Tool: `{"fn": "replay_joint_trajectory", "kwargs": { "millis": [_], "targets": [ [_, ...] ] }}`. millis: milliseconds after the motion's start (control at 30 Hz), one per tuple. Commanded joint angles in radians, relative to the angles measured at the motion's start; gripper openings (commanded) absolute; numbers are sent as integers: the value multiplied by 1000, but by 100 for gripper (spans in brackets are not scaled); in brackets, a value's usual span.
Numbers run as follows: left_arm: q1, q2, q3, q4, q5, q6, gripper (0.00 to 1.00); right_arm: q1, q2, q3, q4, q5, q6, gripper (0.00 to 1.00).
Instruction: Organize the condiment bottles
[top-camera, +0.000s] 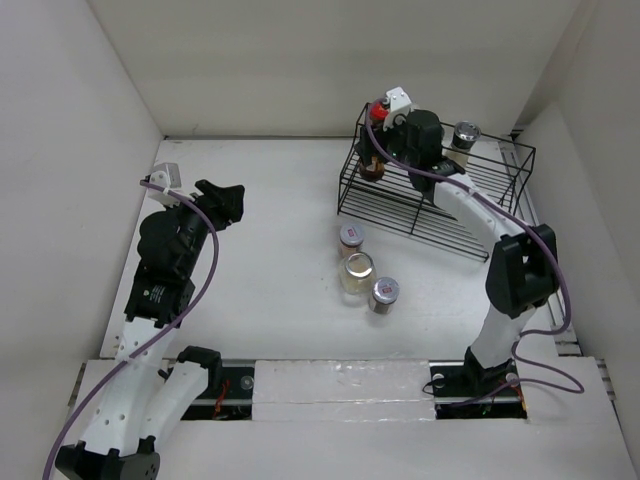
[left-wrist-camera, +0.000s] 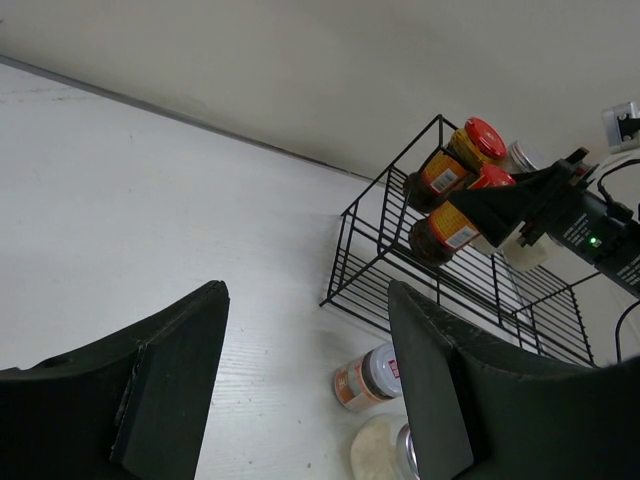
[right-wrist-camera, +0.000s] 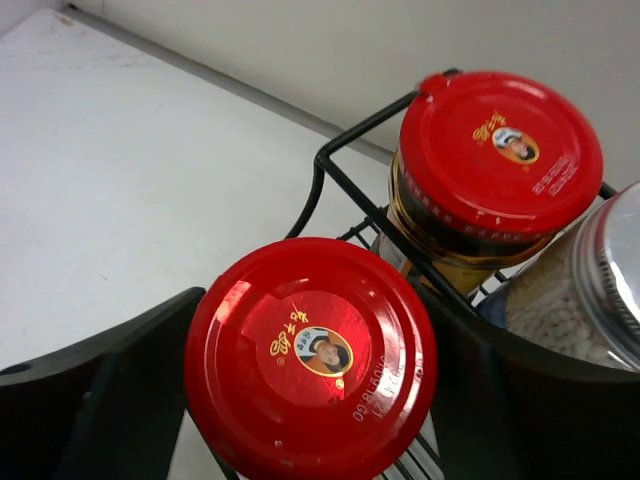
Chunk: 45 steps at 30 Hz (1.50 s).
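Note:
My right gripper (top-camera: 380, 152) reaches into the left end of the black wire rack (top-camera: 400, 215) and is open around a dark jar with a red lid (right-wrist-camera: 310, 355) at the rack's edge (left-wrist-camera: 455, 225). A second red-lidded dark jar (right-wrist-camera: 500, 150) stands just behind it in the rack. A clear jar of pale grains (right-wrist-camera: 570, 290) is beside them. A grey-capped jar (top-camera: 466, 133) stands at the rack's back right. Three jars stand on the table: an orange-labelled one (top-camera: 351, 237), a pale one (top-camera: 357, 272), a silver-capped one (top-camera: 384, 292). My left gripper (top-camera: 225, 200) is open and empty.
The table is boxed in by white walls at the back and both sides. The rack (left-wrist-camera: 345, 250) fills the back right corner. The three loose jars stand in front of the rack near the middle. My left gripper hovers over bare table (left-wrist-camera: 150, 200) at the left.

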Motion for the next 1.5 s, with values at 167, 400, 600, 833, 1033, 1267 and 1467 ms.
{"fn": "replay_joint_trajectory", "kwargs": {
  "millis": [167,400,600,833,1033,1267,1467],
  "targets": [
    [3,-4,30,47,5,1,61,3,-145,41,84,48,-7,99],
    [3,7,30,47,3,1,61,157,-391,-285,73,236,68,99],
    [3,7,30,47,3,1,61,415,-440,-473,-134,370,146,99],
    [3,7,30,56,14,1,62,522,-440,-523,-379,464,219,99],
    [3,-12,30,56,14,1,62,523,-422,-532,-400,517,243,100],
    [3,-12,30,56,23,1,62,523,-359,-546,-357,461,252,100],
    [3,-3,30,56,23,-8,62,513,-350,-555,-338,432,261,87]
  ]
}}
